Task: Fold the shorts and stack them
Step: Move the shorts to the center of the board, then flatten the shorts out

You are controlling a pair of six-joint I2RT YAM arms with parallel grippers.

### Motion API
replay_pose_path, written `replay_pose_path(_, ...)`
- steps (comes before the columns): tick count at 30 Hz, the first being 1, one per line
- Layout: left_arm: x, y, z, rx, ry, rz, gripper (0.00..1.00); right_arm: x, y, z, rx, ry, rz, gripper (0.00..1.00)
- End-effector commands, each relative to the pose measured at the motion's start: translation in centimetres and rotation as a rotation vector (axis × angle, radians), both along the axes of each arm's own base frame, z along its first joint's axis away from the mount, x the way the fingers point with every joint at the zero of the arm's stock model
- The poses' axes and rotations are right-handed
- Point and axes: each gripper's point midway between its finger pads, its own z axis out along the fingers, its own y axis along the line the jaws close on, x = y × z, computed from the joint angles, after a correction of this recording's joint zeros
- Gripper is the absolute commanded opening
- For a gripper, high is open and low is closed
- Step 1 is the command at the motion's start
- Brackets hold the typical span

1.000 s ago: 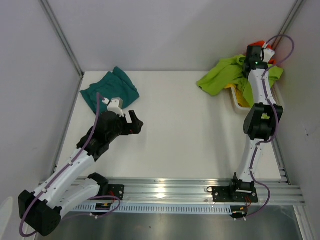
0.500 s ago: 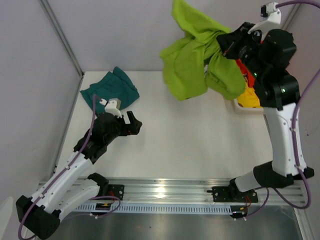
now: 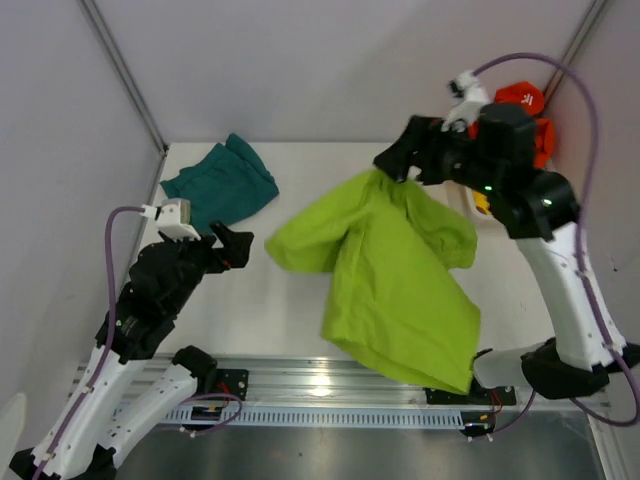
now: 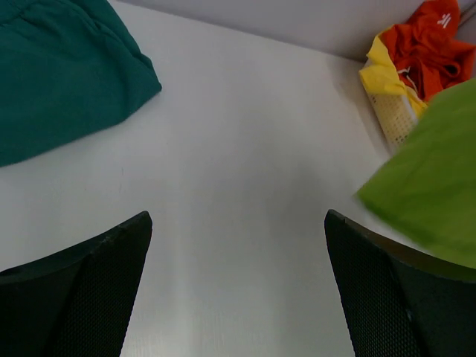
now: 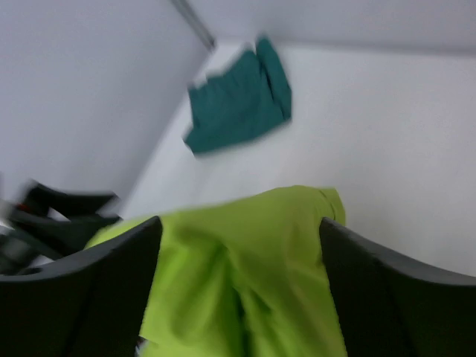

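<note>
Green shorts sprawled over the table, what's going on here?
The right gripper is above the top edge of the green shorts, jaws apart and not clamping them. The shorts billow unfolded over the middle of the table, apparently not laid flat yet. The left gripper hovers open and empty near the teal shorts, which lie folded at the far left corner. Nothing is stacked yet.

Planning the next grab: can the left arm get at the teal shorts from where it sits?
Probably yes. The teal shorts lie in the far left corner, just beyond the open left gripper, with only bare table between. The lime green shorts are off to its right, not covering them.
</note>
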Motion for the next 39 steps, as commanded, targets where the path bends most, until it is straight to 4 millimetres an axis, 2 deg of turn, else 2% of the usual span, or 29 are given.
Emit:
replay_pose_path(1, -0.6, 1.3, 0.2, 0.051, 0.022, 0.042, 0.99, 0.8, 3.9, -10.8, -0.245, 0.228, 0.061, 0.96)
replay_pose_path(2, -0.6, 1.2, -0.1, 0.054, 0.031, 0.035, 0.99, 1.0, 4.7, -13.6, -0.324, 0.27, 0.078, 1.0)
replay_pose_path(4, -0.4, 0.4, -1.4, 0.058, 0.064, 0.002, 0.99, 1.0, 5.2, -15.4, -0.385, 0.283, 0.052, 0.99)
replay_pose_path(5, -0.2, -0.1, -1.3, 0.044, 0.057, -0.016, 0.99, 0.8, 5.1, -16.5, -0.392, 0.289, 0.055, 0.99)
replay_pose_path(6, -0.1, -0.7, -2.4, 0.046, 0.08, -0.039, 0.99, 0.6, 5.0, -16.8, -0.391, 0.288, 0.053, 0.99)
replay_pose_path(8, -0.1, -2.4, -3.1, 0.03, 0.1, -0.121, 0.99, 0.8, 3.5, -17.4, -0.4, 0.278, -0.007, 1.0)
replay_pose_path(11, -0.2, -4.6, -4.4, 0.038, 0.122, -0.213, 0.99, -0.3, 0.0, -20.4, -0.443, 0.34, -0.093, 1.0)
replay_pose_path(12, -0.2, -5.1, -4.8, 0.047, 0.125, -0.23, 0.99, -1.2, -1.5, -22.7, -0.463, 0.386, -0.126, 0.99)
replay_pose_path(14, -0.7, -6.9, -5.7, 0.074, 0.146, -0.295, 0.99, -1.6, -3.3, -25.0, -0.456, 0.431, -0.177, 0.99)
replay_pose_path(15, -1.3, -8.3, -5.7, 0.08, 0.135, -0.35, 0.99, -2.8, -4.5, -27.6, -0.464, 0.477, -0.2, 1.0)
replay_pose_path(17, -1.8, -10.1, -6.6, 0.101, 0.151, -0.405, 0.99, -2.9, -5.9, -29.5, -0.449, 0.498, -0.258, 0.97)
replay_pose_path(18, -2.6, -11.8, -6.5, 0.111, 0.131, -0.463, 0.99, -3.5, -7.2, -31.4, -0.456, 0.535, -0.292, 0.96)
replay_pose_path(19, -3.0, -12.8, -6.7, 0.122, 0.124, -0.495, 0.99, -3.6, -7.6, -32.2, -0.456, 0.544, -0.306, 0.94)
replay_pose_path(20, -3.4, -14.0, -7.9, 0.156, 0.149, -0.526, 0.99, -3.7, -8.1, -32.9, -0.461, 0.559, -0.32, 0.91)
replay_pose_path(21, -4.6, -15.9, -7.7, 0.177, 0.126, -0.588, 0.99, -4.2, -8.7, -34.2, -0.476, 0.597, -0.334, 0.9)
replay_pose_path(23, -5.8, -17.9, -8.4, 0.219, 0.121, -0.646, 0.99, -4.6, -8.6, -35.1, -0.482, 0.624, -0.32, 0.9)
replay_pose_path(24, -7.1, -19.5, -9.1, 0.264, 0.113, -0.689, 0.99, -4.8, -8.4, -35.5, -0.487, 0.633, -0.31, 0.89)
replay_pose_path(27, -8.5, -21.5, -10.2, 0.29, 0.112, -0.738, 0.99, -5.3, -8.3, -36.4, -0.518, 0.647, -0.317, 0.91)
replay_pose_path(31, -9.5, -22.1, -11.0, 0.283, 0.131, -0.771, 0.99, -4.3, -7.5, -37.5, -0.56, 0.64, -0.321, 0.9)
replay_pose_path(33, -9.8, -22.0, -11.1, 0.279, 0.133, -0.775, 0.99, -3.8, -6.6, -39.0, -0.598, 0.666, -0.302, 0.87)
replay_pose_path(36, -10.0, -21.4, -11.0, 0.277, 0.133, -0.769, 0.99, -2.3, -4.1, -40.6, -0.663, 0.667, -0.268, 0.79)
replay_pose_path(38, -10.2, -20.9, -10.6, 0.275, 0.129, -0.766, 0.99, -0.8, -1.9, -41.4, -0.705, 0.666, -0.238, 0.64)
replay_pose_path(39, -10.3, -20.8, -10.4, 0.273, 0.125, -0.77, 0.99, 0.0, -1.0, -41.5, -0.707, 0.66, -0.225, 0.5)
